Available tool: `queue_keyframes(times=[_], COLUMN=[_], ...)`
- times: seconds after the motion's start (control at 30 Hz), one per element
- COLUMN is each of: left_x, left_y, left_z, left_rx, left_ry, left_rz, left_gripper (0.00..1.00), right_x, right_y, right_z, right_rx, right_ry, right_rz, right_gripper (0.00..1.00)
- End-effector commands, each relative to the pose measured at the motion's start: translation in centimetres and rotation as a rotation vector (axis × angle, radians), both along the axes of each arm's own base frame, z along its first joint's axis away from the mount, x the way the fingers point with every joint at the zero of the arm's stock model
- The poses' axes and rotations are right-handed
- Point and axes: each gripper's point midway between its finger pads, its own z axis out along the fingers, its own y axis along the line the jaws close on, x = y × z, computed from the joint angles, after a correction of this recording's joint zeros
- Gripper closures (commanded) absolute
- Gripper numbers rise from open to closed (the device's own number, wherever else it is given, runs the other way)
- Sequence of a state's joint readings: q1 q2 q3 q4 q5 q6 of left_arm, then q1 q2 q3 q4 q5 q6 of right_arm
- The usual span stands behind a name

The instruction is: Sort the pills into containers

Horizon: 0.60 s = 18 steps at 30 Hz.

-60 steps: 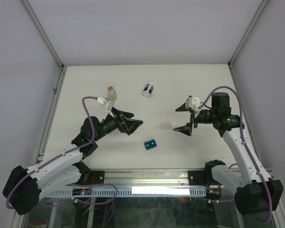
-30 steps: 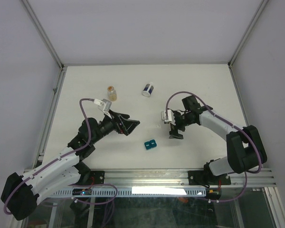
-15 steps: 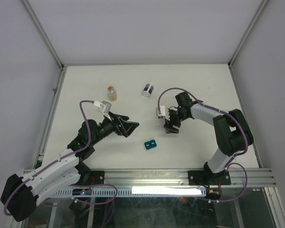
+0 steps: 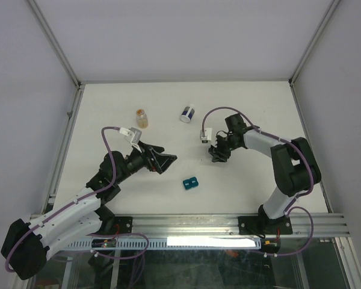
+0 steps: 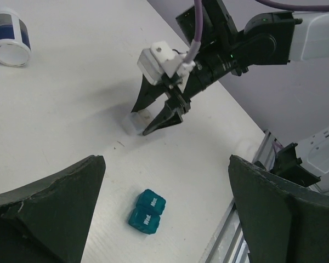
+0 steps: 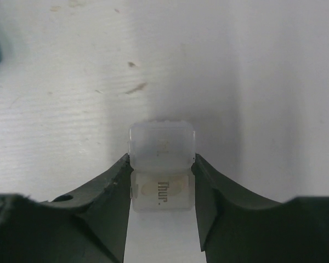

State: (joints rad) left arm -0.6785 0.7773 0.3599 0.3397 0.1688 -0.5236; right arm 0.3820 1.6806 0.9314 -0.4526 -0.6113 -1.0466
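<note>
A small clear container (image 6: 162,147) marked "Thur." lies on the white table, with a pale tan oval showing through its lid. My right gripper (image 6: 162,161) is shut on it, one finger pressed against each side; the same grip (image 4: 218,153) shows from above and in the left wrist view (image 5: 159,116). Orange pills show as a blob inside a small clear vial (image 4: 142,118) standing at the back left. My left gripper (image 4: 165,158) hovers wide open left of centre, holding nothing (image 5: 165,161).
A white jar with a dark-blue band (image 4: 188,113) lies at the back centre. A teal block of two day boxes (image 4: 189,182) sits near the front, within my left gripper's view (image 5: 146,211). A metal rail (image 4: 228,226) runs along the near edge.
My right gripper swung in from the right, dropped over the clear container and closed its jaws onto its sides. The left arm has barely moved.
</note>
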Motion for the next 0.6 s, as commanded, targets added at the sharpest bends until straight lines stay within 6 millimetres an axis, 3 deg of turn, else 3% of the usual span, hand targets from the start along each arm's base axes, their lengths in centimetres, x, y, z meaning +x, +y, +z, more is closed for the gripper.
queue_keyframes(times=[0.0,0.23,0.4,0.43,0.57], left_x=[-0.3,-0.5,-0.4,-0.4,-0.3], left_y=[-0.1,-0.3,-0.3,-0.3,-0.5], left_z=[0.7,0.7,0.9,0.9,1.1], left_rx=[-0.024,-0.025,-0.026,-0.025,-0.022], left_ry=[-0.039,-0.040,-0.046,-0.047,-0.053], left_rz=[-0.028,-0.042,-0.040,-0.041,-0.049], left_gripper=[0.01,0.01,0.01,0.01,0.01], right_x=[6.7,17.1,20.3,20.7,21.3], right_y=[-2.4,-11.8,-14.9,-15.0,-15.3], right_z=[3.1,3.1,2.2,2.2,3.4], right_rx=[0.050,0.022,-0.021,-0.022,-0.013], right_ry=[-0.108,-0.098,-0.086,-0.085,-0.094], right_rz=[-0.211,-0.646,-0.771,-0.783,-0.832], right_gripper=[0.73,0.74,0.71,0.67,0.28])
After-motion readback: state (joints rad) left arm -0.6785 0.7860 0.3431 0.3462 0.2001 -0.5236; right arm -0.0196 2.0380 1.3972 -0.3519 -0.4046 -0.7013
